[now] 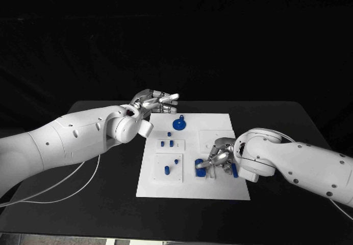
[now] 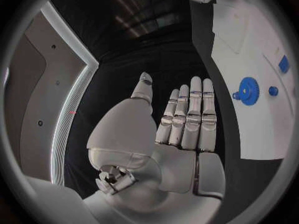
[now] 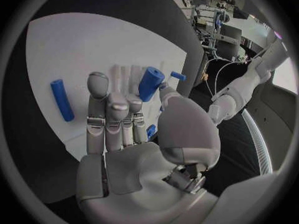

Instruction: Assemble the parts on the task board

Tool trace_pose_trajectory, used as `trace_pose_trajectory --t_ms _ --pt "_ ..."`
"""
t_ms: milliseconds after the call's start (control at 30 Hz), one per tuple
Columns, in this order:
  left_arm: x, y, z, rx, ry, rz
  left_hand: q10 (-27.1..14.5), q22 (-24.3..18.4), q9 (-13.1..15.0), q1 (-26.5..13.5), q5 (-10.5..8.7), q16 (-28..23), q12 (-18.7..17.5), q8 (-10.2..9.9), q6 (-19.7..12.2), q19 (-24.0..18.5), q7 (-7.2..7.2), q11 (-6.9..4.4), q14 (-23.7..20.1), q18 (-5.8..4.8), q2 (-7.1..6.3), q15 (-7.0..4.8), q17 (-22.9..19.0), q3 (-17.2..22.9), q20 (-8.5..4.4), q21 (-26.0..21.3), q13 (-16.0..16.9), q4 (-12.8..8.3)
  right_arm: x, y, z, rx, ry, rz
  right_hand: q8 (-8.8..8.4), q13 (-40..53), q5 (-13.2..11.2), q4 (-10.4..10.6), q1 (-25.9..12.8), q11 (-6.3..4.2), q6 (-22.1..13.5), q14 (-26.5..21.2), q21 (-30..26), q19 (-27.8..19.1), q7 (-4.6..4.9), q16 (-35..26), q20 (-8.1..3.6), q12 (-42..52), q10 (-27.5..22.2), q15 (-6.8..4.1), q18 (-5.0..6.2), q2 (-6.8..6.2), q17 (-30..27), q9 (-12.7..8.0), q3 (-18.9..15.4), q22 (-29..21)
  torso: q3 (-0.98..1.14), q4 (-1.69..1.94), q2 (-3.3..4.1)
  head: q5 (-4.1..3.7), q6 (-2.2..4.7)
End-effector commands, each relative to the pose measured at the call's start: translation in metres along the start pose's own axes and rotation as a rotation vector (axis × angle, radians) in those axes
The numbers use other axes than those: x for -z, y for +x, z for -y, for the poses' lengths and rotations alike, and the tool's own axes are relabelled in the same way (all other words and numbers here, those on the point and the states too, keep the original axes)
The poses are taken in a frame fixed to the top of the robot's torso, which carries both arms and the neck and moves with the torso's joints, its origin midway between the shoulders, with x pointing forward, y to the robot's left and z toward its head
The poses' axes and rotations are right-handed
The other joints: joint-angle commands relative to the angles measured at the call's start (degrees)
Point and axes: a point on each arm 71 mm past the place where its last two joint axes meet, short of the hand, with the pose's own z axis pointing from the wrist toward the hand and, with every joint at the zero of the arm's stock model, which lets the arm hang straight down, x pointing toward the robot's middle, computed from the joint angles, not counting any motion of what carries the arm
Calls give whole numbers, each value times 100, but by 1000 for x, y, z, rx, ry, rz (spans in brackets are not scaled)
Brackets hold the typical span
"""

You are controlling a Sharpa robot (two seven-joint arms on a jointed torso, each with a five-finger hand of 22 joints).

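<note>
While right hand (image 1: 221, 155) grips peg (image 3: 150, 83) | gear (image 1: 179, 123) apart | cable (image 1: 70, 185) left

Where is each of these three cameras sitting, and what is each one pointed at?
Head view: from the robot's head, looking down on the task board; both white arms show, left hand past the board's far corner, right hand over it.
Left wrist view: behind the left hand, which is flat and holds nothing, with the blue gear beside it.
Right wrist view: behind the right hand, at a blue cylinder by its fingertips.
Shared: head and left wrist views both show the blue gear.
</note>
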Motion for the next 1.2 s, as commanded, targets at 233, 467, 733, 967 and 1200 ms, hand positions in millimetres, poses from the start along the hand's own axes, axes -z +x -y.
trace_pose_trajectory --t_ms 233,467,733,967,1200 --pt "-1 2 1 5 6 -10 -49 -8 2 -9 -24 -32 -6 -8 -26 4 4 -8 -36 -57 44 7 -4 -5 48 20 5 27 4 8 3 -26 -69 -2 -12 62 10 283 -190 -2 4 27 61 249 -26 24 -42 104 43 -41 -16 197 59 36 -597 39 -2 -7 -4 10 24" --pt "-1 1 1 4 6 -8 -56 -20 2 -97 -28 -38 -7 -9 -34 3 5 -5 -43 -52 77 10 -3 -17 52 24 5 96 7 8 4 -44 -89 0 -13 66 -4 1 -579 -2 -26 21 110 245 -27 52 -36 136 41 -43 9 735 64 113 -1478 41 -4 -16 -6 2 31" --pt "0 0 1 4 5 -7 -59 -23 2 -98 -27 -42 -6 -9 -37 2 5 -5 -41 -54 85 10 -7 -24 51 23 5 105 10 9 6 -39 -97 -18 -11 69 -12 56 -600 -12 -21 22 114 244 -31 33 -64 101 47 -58 -22 732 87 70 -1658 23 -1 -8 -3 1 44" --pt "0 -1 1 4 5 -5 -64 -27 2 -109 -26 -48 -6 -8 -41 0 7 -2 -44 -55 98 13 -10 -29 52 23 5 126 12 11 9 -12 -94 -44 -10 68 -11 -107 -302 -11 -12 25 117 240 -31 18 -59 82 47 -54 -25 600 93 60 -1552 18 -1 -12 -4 -5 56" --pt "0 -2 0 3 4 -2 -66 -28 2 -99 -26 -46 -6 -7 -40 0 7 -2 -42 -55 108 12 -9 -27 53 23 5 122 14 13 12 14 -95 -63 -13 73 17 -480 101 -2 22 33 124 237 -23 24 -32 104 52 -34 -16 568 87 83 -1062 26 -4 -9 0 -10 55"
